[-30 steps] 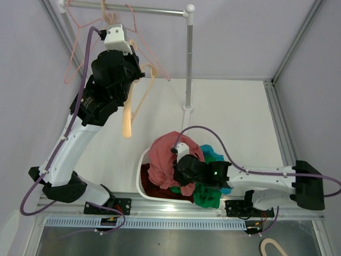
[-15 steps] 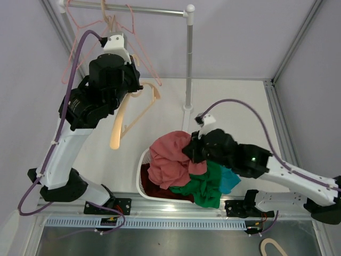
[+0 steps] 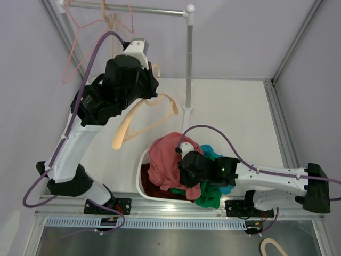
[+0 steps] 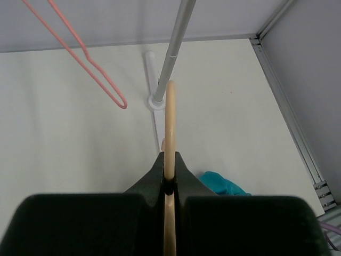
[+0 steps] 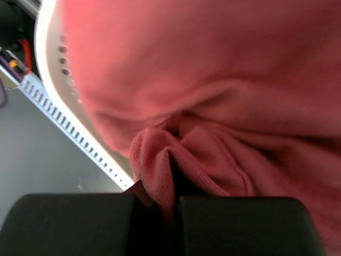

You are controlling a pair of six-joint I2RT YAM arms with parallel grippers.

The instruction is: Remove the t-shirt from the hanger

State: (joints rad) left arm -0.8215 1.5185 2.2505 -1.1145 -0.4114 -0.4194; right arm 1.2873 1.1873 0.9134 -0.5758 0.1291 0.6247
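Risk sits on 2 sides: our left gripper [image 4: 169,160] pinches the bare hanger [image 4: 170,114], which could twist loose and hit the pole [image 3: 188,58]; our right gripper [image 5: 171,178] pinches the t-shirt [image 3: 162,154] lying in the basket [image 3: 141,173] and could drag it out.

1. The basket [image 3: 141,169] stood at the near edge of the table [image 3: 234,122], between the two arm bases.
2. The t-shirt [image 3: 162,157] lay in the basket's left half, on top of the other garments [image 3: 209,196].
3. The other garments overhung the basket's right rim.
4. The right gripper [image 5: 171,184] sat on the pile in the basket.
5. The upright post [image 3: 188,58] stood directly behind the basket.
6. The hanger [image 4: 170,117], in the left gripper [image 4: 169,162], hung behind and left of the basket.
7. The rail [image 3: 128,8] ran farther behind the basket, carrying wire hangers [image 4: 123,105].
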